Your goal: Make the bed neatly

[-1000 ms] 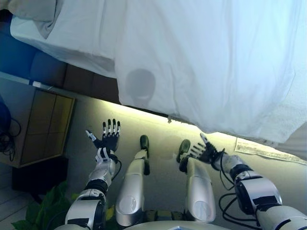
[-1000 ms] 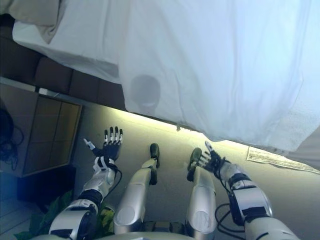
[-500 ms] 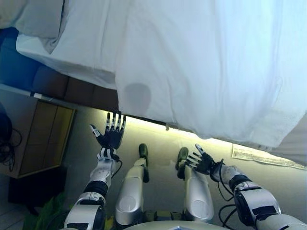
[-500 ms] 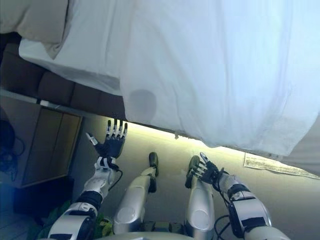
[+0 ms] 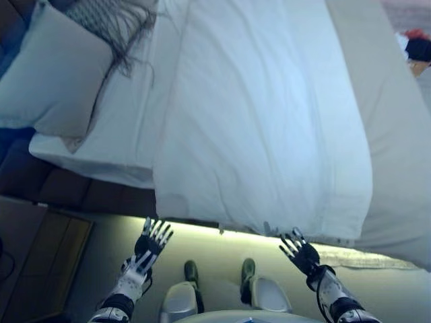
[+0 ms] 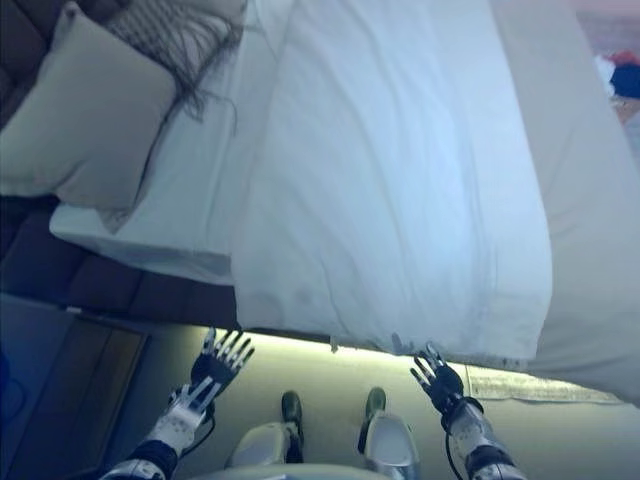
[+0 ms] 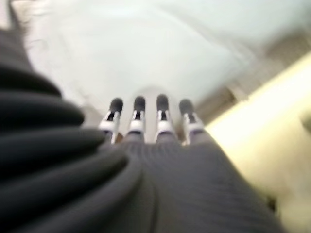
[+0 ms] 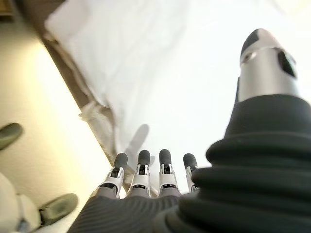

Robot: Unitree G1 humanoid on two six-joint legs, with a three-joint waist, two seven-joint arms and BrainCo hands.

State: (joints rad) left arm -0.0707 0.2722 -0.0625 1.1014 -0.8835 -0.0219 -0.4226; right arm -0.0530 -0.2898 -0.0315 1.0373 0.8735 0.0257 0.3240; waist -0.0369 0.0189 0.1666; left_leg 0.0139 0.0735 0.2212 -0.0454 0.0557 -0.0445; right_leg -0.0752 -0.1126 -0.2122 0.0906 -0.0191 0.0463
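Note:
A white duvet [image 5: 269, 121] covers the bed, and its near edge hangs over the side. A pale pillow [image 5: 54, 81] lies at the head end on the left, with a dark fringed throw [image 5: 111, 23] above it. A beige sheet [image 5: 397, 134] shows on the right. My left hand [image 5: 153, 241] is open with straight fingers, just below the duvet's near left corner. My right hand [image 5: 302, 254] is open, just below the near edge further right. Neither hand holds cloth. Both wrist views show straight fingers [image 7: 138, 119] [image 8: 141, 177] pointing at the duvet [image 8: 170, 73].
The dark bed base [image 5: 87, 195] shows under the mattress on the left. A wooden nightstand [image 5: 47, 269] stands at the lower left. A flat paper or mat [image 5: 363, 259] lies on the floor by the bed. Red and dark things [image 5: 417, 44] lie at the far right.
The camera has tilted up and shows much more of the bed. Both hands have risen a little, from about thigh height to just under the duvet's near edge, still open.

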